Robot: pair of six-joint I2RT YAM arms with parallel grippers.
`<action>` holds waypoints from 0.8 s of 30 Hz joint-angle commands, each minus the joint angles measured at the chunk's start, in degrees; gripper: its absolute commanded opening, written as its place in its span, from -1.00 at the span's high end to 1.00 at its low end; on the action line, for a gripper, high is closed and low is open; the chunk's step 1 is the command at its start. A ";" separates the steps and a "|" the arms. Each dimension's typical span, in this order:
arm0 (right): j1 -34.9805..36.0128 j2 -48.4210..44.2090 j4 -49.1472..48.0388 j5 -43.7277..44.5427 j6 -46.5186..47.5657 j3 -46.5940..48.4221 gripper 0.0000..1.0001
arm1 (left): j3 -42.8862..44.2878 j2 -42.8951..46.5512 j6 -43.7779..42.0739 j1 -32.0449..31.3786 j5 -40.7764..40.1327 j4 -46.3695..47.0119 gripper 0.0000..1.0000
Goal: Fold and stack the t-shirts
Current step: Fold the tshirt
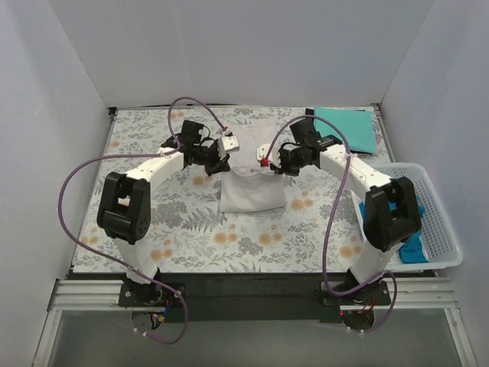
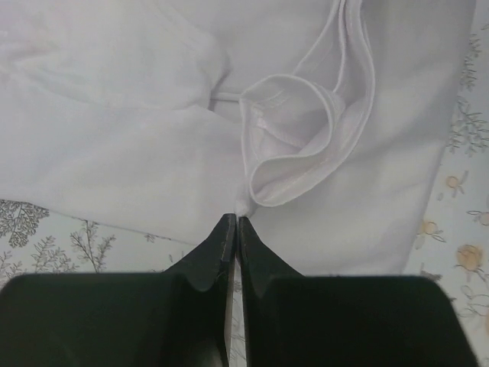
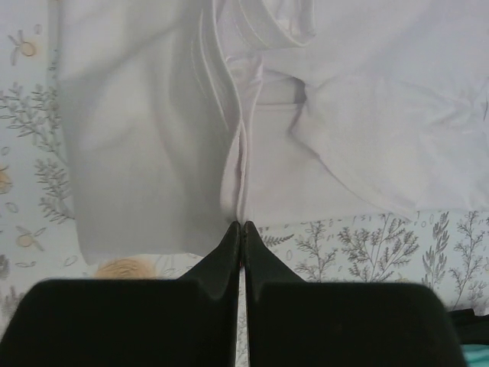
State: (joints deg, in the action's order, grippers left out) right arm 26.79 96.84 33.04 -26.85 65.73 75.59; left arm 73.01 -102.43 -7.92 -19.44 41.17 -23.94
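A white t-shirt (image 1: 252, 189) lies partly folded in the middle of the table. My left gripper (image 1: 216, 167) is shut on its left side; in the left wrist view the jaws (image 2: 236, 218) pinch a hem of the white t-shirt (image 2: 306, 145). My right gripper (image 1: 280, 167) is shut on its right side; in the right wrist view the jaws (image 3: 241, 225) pinch a folded edge of the white t-shirt (image 3: 153, 153). A folded teal t-shirt (image 1: 345, 128) lies at the far right. A bright blue t-shirt (image 1: 412, 245) sits in the basket.
A white lattice basket (image 1: 443, 229) stands at the right edge of the table. The floral table cloth (image 1: 191, 237) covers the table. White walls enclose the back and sides.
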 commanded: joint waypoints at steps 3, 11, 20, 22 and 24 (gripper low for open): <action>-2.61 9.06 0.01 -1.54 4.84 9.03 0.97 | 8.97 -8.63 -2.71 2.12 -0.12 1.18 1.00; -3.84 17.33 -1.66 -0.57 5.72 12.91 0.97 | 13.82 -15.16 -1.57 3.36 -1.18 3.82 1.00; -4.64 19.35 -2.45 -0.39 5.72 16.25 0.97 | 14.53 -16.57 -0.87 3.27 -1.88 5.66 1.00; -4.64 20.23 -2.71 -0.39 5.02 16.87 0.97 | 14.79 -16.83 -0.08 3.36 -2.58 6.36 1.00; -4.64 20.76 -3.68 0.13 4.40 17.40 0.97 | 14.62 -17.36 0.10 3.45 -3.28 6.72 1.00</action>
State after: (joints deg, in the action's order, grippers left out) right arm 22.33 116.07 31.38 -26.94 70.48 90.48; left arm 85.69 -119.81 -8.43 -16.29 38.89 -19.25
